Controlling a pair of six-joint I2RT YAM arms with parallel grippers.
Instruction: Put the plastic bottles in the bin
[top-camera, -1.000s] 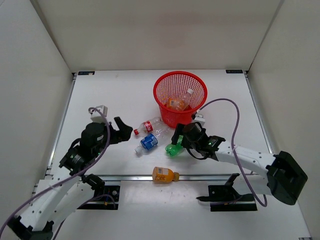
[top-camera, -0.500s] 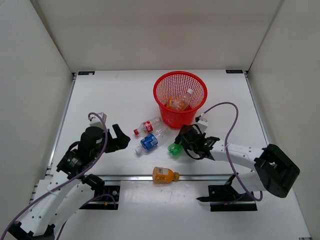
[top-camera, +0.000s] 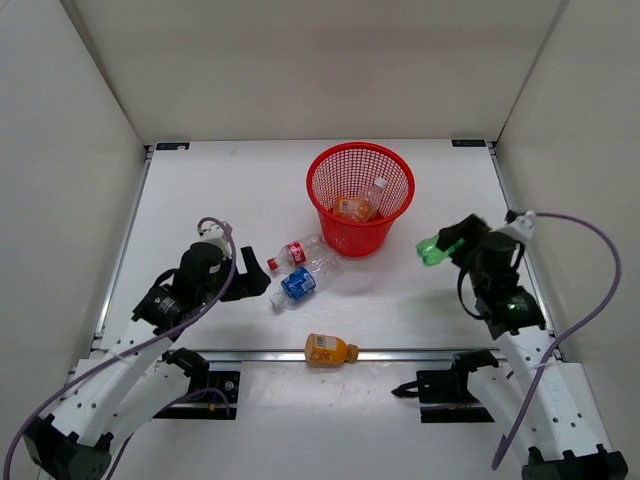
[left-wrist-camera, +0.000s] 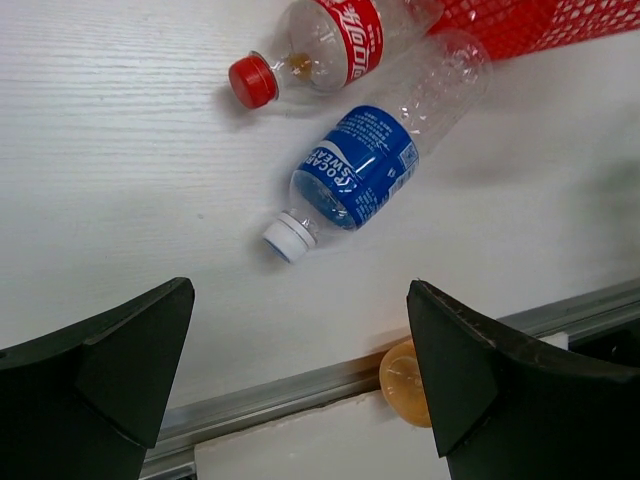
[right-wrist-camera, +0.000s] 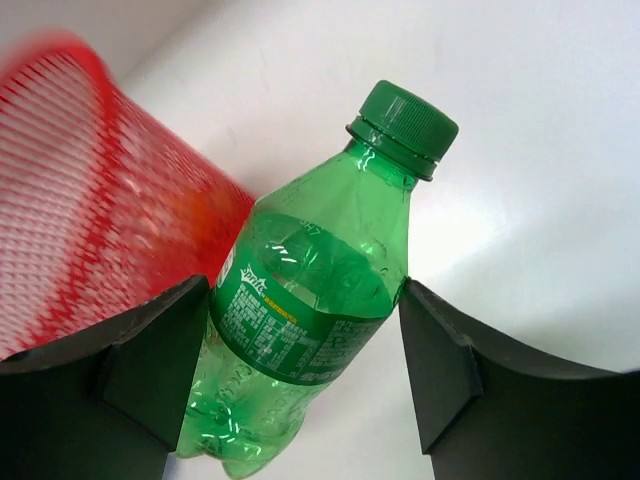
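Note:
My right gripper (top-camera: 452, 244) (right-wrist-camera: 303, 335) is shut on the green bottle (top-camera: 434, 247) (right-wrist-camera: 312, 290) and holds it in the air to the right of the red mesh bin (top-camera: 345, 236) (right-wrist-camera: 80, 200). An orange-filled bottle (top-camera: 350, 208) and a clear bottle (top-camera: 373, 193) lie inside the bin. On the table left of the bin lie the red-label bottle (top-camera: 300, 251) (left-wrist-camera: 340, 40) and the blue-label bottle (top-camera: 297, 284) (left-wrist-camera: 365, 175). Another orange-filled bottle (top-camera: 330, 349) (left-wrist-camera: 403, 380) rests on the front rail. My left gripper (top-camera: 248, 284) (left-wrist-camera: 300, 335) stands open, nothing in it, just left of the blue-label bottle.
A metal rail (top-camera: 420, 352) runs along the table's near edge, with the arm bases on its near side. White walls enclose the table on three sides. The right arm's purple cable (top-camera: 590, 300) loops out to the right.
My right gripper closed on the green bottle, lifted it off the table and swung it right, beside the bin. The left arm edged lower and right toward the blue-label bottle.

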